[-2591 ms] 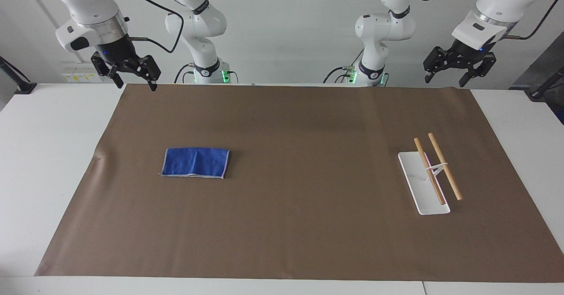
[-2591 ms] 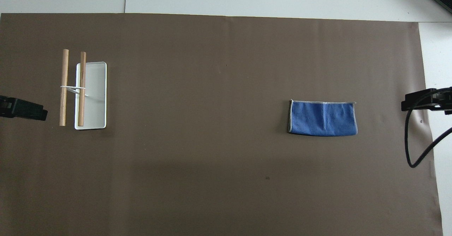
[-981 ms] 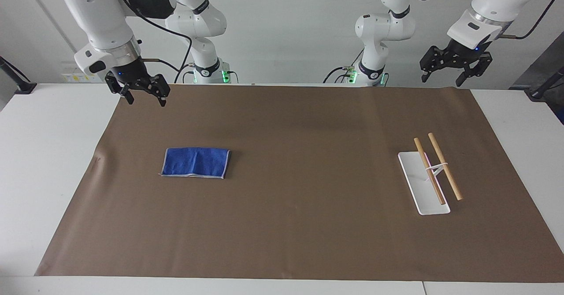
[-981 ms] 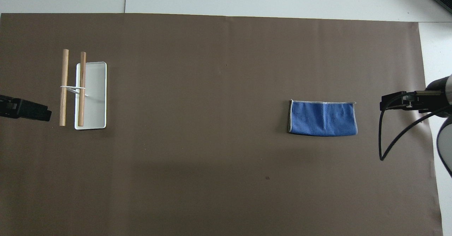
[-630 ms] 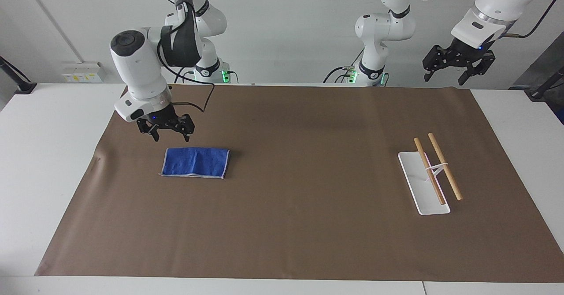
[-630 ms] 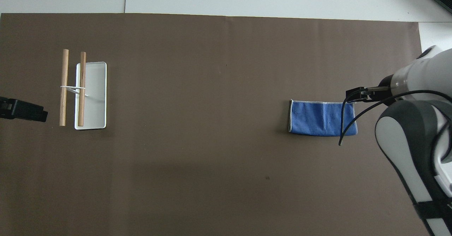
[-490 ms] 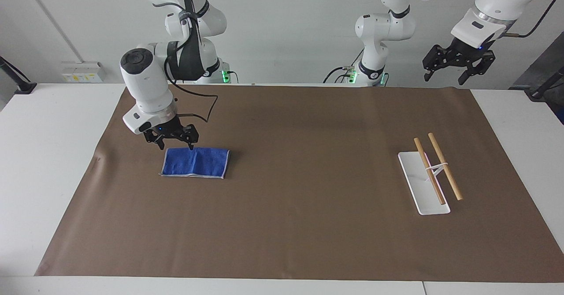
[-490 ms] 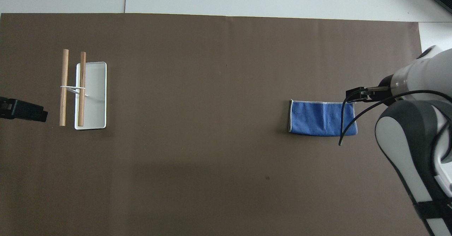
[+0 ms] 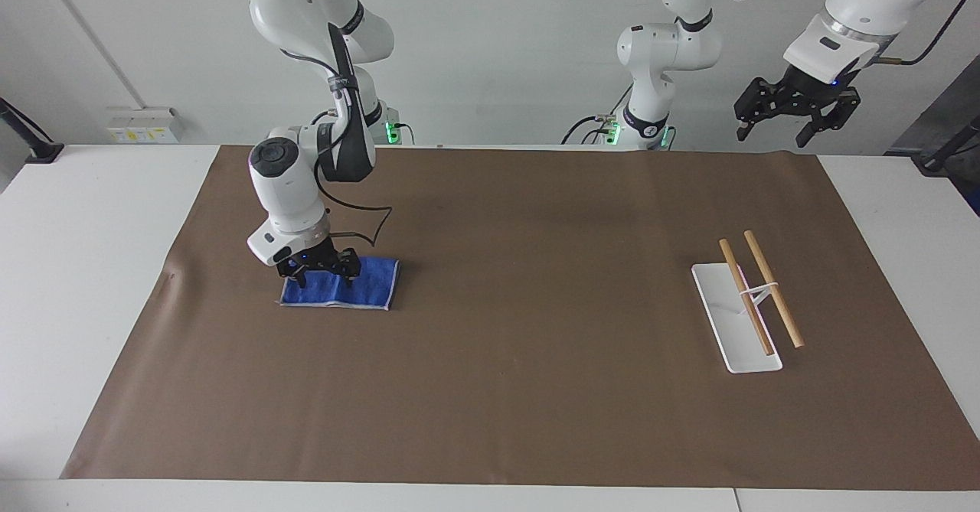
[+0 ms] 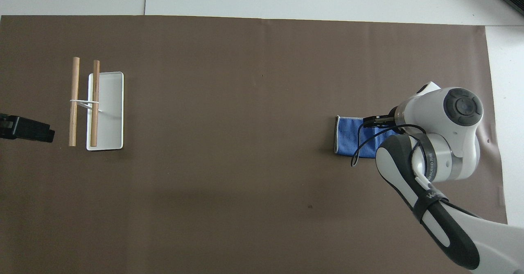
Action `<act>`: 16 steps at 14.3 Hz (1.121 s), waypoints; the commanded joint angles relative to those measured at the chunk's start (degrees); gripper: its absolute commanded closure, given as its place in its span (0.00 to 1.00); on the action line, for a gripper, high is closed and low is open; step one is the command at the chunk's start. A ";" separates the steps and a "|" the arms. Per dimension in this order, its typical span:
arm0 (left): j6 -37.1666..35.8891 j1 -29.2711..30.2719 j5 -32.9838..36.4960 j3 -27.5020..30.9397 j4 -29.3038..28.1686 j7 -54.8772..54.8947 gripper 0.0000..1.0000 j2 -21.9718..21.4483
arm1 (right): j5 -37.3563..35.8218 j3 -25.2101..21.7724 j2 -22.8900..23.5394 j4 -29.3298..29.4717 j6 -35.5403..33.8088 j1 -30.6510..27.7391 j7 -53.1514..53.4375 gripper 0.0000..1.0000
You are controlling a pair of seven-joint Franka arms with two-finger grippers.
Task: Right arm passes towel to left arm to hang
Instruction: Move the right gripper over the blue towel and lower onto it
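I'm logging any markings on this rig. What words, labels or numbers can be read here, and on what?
Grey lettering on the right arm's wrist ring and forearm: there, but too small to read.
Towel, rack, brown mat: no text.

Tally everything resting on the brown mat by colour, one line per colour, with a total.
Blue: 1, the towel
White: 1, the rack base
Wood: 2, the rack's rods
Total: 4
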 commanded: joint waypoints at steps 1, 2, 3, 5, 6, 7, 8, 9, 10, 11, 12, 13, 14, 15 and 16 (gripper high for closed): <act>-0.11 0.43 0.92 -0.31 -1.90 -0.60 0.00 -1.79 | 3.94 0.41 1.50 -1.16 4.05 0.46 -1.65 0.00; -0.11 0.43 0.92 -0.31 -1.90 -0.60 0.00 -1.79 | 4.83 0.41 2.29 -1.16 4.84 0.73 -3.04 0.00; -0.11 0.43 0.92 -0.31 -1.90 -0.51 0.00 -1.79 | 5.01 0.41 2.65 -1.24 5.03 0.64 -3.58 0.00; -0.19 0.43 0.92 -0.31 -1.90 -0.51 0.00 -1.79 | 5.02 0.41 2.65 -1.68 5.11 0.73 -3.67 0.00; -0.19 0.43 0.92 -0.31 -1.90 -0.51 0.00 -1.79 | 5.02 0.41 2.65 -1.68 5.38 0.73 -3.76 0.00; -0.11 0.43 0.92 -0.31 -1.90 -0.51 0.00 -1.79 | 5.02 0.41 2.83 -1.86 5.47 0.64 -3.85 0.00; -0.11 0.43 0.92 -0.31 -1.90 -0.60 0.00 -1.79 | 5.02 0.41 2.83 -2.21 5.64 0.64 -3.85 0.00; -0.11 0.43 0.92 -0.31 -1.90 -0.60 0.00 -1.79 | 5.02 0.41 2.83 -2.56 6.43 0.47 -3.85 0.00; -0.11 0.43 0.92 -0.31 -1.90 -0.51 0.00 -1.79 | 5.02 0.41 2.83 -3.35 7.22 0.29 -3.85 0.00; -0.11 0.43 0.92 -0.31 -1.90 -0.60 0.00 -1.79 | 5.02 0.41 2.83 -3.53 7.75 0.29 -3.85 0.08; -0.11 0.43 0.92 -0.31 -1.90 -0.51 0.00 -1.79 | 5.02 0.41 2.74 -3.70 7.75 0.29 -3.85 0.28; -0.11 0.43 0.92 -0.31 -1.90 -0.51 0.00 -1.79 | 5.02 0.41 2.83 -3.71 7.75 0.29 -3.85 0.50; -0.19 0.43 0.92 -0.31 -1.90 -0.60 0.00 -1.79 | 5.02 0.41 2.83 -3.71 7.75 0.29 -3.76 0.66; -0.11 0.43 0.92 -0.31 -1.90 -0.51 0.00 -1.79 | 5.02 0.41 2.83 -3.71 7.67 0.29 -3.67 0.82; -0.11 0.43 0.92 -0.31 -1.90 -0.60 0.00 -1.79 | 5.02 0.41 2.83 -3.62 7.66 0.29 -3.50 0.97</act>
